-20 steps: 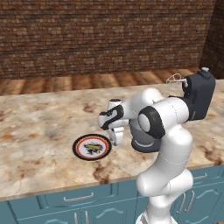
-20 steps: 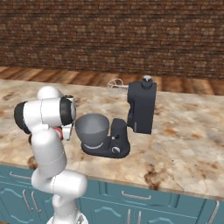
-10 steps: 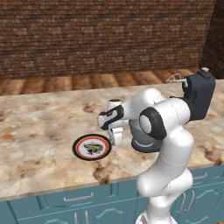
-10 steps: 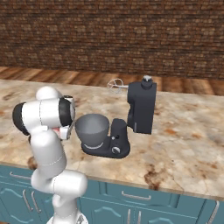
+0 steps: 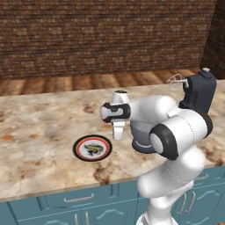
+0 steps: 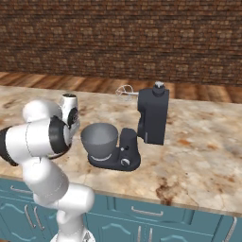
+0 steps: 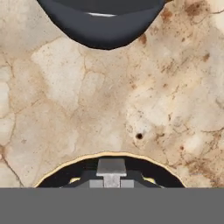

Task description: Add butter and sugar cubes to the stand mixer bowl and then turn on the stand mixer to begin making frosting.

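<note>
The arm has changed its pose over the counter since a second ago, and the gripper [image 5: 117, 134] hangs just past the far right edge of the plate [image 5: 92, 147], as before. Its fingers have closed and are now pressed together; the hand view shows one narrow grey tip [image 7: 111, 168] at the bottom, over the plate's [image 7: 83, 167] black rim, and I cannot tell whether anything is pinched there.

No yellow butter block can be made out on the plate, whose centre shows dark blotches in the left base view.

The bowl [image 6: 99, 138] sits on the mixer's [image 6: 152, 116] flat base, just right of the gripper; its dark rounded side [image 7: 103, 26] fills the top of the hand view. The mixer head is tilted up and back, with the whisk [image 6: 125, 91] sticking out away from the bowl. In the left base view the bowl [image 5: 139, 132] is mostly hidden behind the arm, and the mixer head [image 5: 200, 91] rises at the right.
</note>
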Motion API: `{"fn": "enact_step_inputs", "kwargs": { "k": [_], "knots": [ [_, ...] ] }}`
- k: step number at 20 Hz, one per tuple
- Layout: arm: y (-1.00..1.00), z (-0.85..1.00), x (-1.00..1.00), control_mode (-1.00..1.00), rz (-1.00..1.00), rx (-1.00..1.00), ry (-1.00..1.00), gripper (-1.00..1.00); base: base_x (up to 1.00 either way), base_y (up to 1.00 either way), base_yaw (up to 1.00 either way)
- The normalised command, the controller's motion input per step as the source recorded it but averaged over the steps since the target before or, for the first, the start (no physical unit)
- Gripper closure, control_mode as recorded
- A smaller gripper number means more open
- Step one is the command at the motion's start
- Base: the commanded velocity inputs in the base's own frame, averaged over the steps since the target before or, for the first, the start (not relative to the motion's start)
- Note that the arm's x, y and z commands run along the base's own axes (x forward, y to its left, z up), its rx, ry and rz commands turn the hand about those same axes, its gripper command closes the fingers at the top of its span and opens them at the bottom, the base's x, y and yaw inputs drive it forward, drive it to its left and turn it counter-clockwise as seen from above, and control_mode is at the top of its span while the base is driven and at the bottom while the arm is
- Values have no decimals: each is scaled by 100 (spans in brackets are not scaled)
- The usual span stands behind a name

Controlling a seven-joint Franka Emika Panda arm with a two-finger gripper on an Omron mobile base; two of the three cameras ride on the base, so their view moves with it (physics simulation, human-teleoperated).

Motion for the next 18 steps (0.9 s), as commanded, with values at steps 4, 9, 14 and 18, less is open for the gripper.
{"fn": "enact_step_inputs", "kwargs": {
  "k": [4, 9, 14, 18],
  "knots": [
    [-3, 82, -16, -100, -23, 0, 9, 100, 0, 0, 0],
    [-8, 81, -19, -100, -25, 0, 22, 100, 0, 0, 0],
    [-19, 97, -5, -100, -25, 0, 19, 100, 0, 0, 0],
    [-51, 38, 3, -100, -23, -14, 10, 100, 0, 0, 0]
  ]
}}
